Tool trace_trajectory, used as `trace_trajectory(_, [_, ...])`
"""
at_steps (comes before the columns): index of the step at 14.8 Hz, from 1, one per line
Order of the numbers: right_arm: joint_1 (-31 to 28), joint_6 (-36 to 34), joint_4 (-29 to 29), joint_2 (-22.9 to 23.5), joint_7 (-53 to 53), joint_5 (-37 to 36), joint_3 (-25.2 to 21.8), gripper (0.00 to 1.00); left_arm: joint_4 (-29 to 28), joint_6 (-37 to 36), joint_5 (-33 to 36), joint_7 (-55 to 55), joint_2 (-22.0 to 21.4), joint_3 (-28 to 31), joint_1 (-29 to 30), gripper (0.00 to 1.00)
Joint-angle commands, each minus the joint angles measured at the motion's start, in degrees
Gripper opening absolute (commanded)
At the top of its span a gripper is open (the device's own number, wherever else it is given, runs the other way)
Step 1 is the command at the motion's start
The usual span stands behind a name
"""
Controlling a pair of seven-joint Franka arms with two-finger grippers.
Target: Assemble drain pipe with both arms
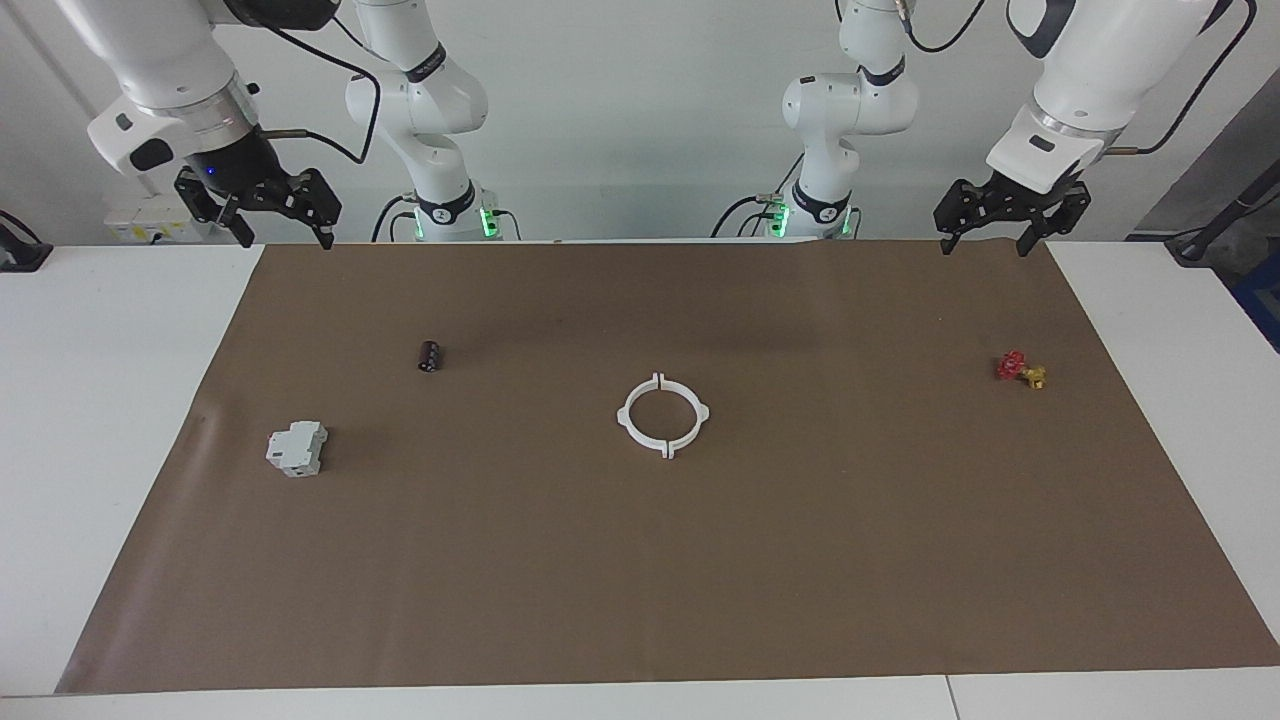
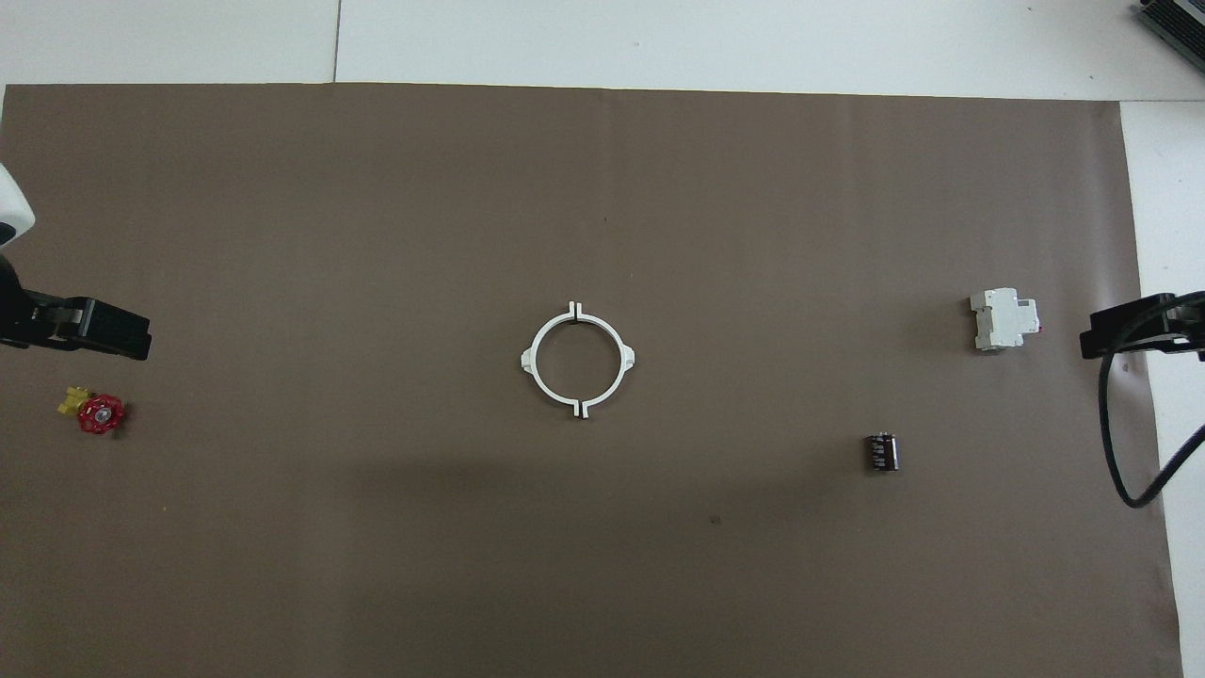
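The drain pipe's two white half-rings [image 1: 702,412] lie flat in the middle of the brown mat, their end tabs meeting so that they form one closed ring, with a thin seam at each joint. The ring also shows in the overhead view [image 2: 627,357]. My left gripper [image 1: 985,248] hangs open and empty in the air over the mat's edge at the left arm's end. My right gripper [image 1: 285,238] hangs open and empty over the mat's edge at the right arm's end. In the overhead view the left gripper [image 2: 104,330] and the right gripper [image 2: 1125,331] show only partly at the sides.
A white boxy block [image 1: 297,448] and a small dark cylinder [image 1: 430,355] lie toward the right arm's end. A red and yellow valve [image 1: 1020,369] lies toward the left arm's end. The brown mat [image 1: 640,580] covers most of the white table.
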Motion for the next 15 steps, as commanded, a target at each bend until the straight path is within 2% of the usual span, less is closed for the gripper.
trace_trajectory(1, [-0.7, 0.7, -0.5, -0.1, 0.6, 0.9, 0.3, 1.00, 1.0, 0.1, -0.8, 1.0, 0.2, 1.4, -0.8, 1.00])
trace_trajectory(15, [-0.7, 0.8, -0.6, -0.1, 0.6, 0.9, 0.3, 1.00, 1.0, 0.9, -1.1, 0.9, 0.0, 1.2, -0.8, 1.00])
